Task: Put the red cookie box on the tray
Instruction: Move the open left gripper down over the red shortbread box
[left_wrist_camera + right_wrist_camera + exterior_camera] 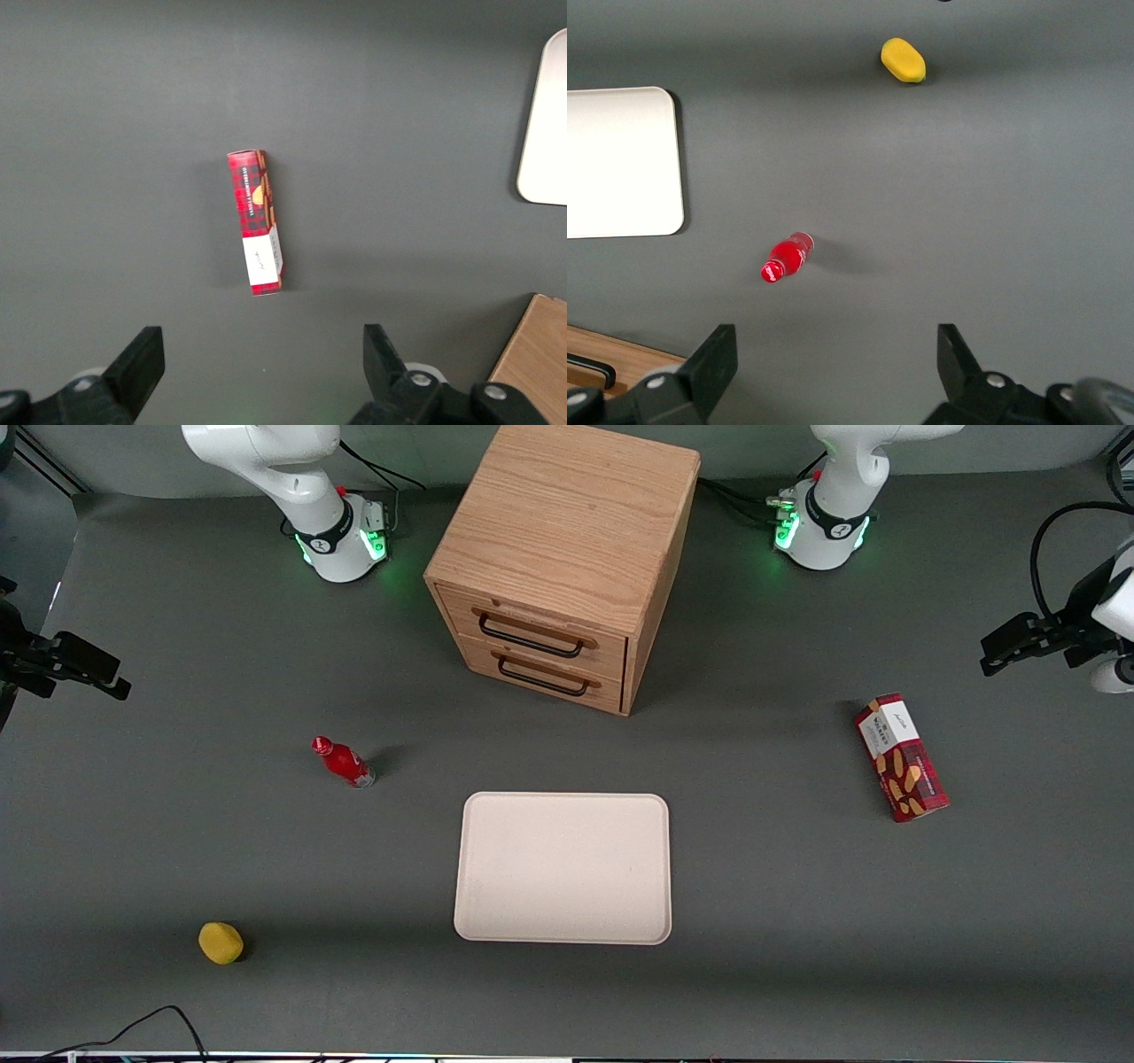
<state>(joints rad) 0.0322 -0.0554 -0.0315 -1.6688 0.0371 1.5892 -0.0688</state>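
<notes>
My left arm reaches in over the working end of the table, its wrist held level and high, my gripper [257, 372] facing straight down with both black fingers [142, 359] spread wide apart

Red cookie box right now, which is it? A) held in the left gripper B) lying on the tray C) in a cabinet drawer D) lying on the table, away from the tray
D: the red cookie box lies on the table toward the working arm's end, apart from the tray; the left gripper hangs open above it.
</notes>
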